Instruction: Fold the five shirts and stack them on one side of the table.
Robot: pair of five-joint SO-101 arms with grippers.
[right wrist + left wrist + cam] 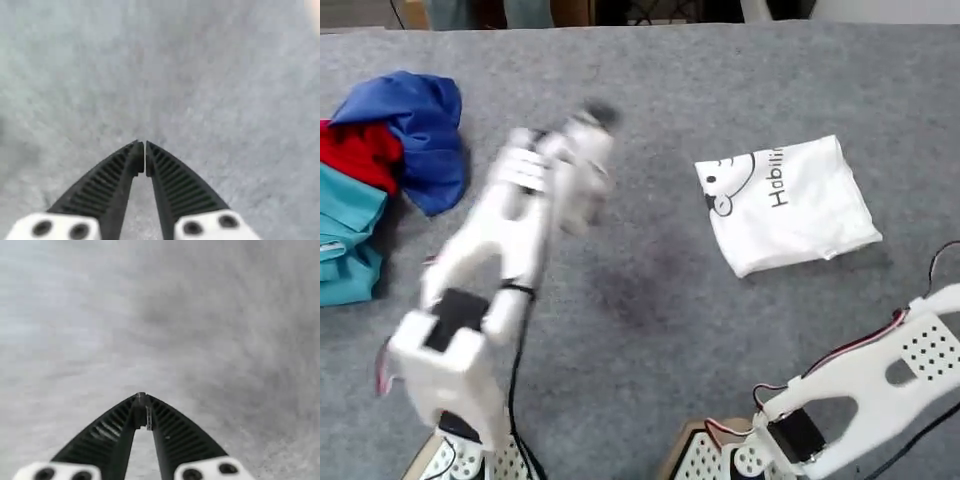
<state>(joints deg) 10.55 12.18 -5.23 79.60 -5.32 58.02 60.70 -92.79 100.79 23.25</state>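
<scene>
White shirt (788,205) folded, on desk (650,300) right of centre; blue shirt (415,130), red shirt (358,155), teal shirt (345,240) heaped at far-left edge | left claw (141,399) tips together | right claw (140,146) tips together

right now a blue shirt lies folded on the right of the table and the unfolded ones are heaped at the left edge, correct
No: the folded shirt on the right is white, as the high view shows. The blue shirt is heaped with the red shirt and teal shirt at the left edge.
</scene>
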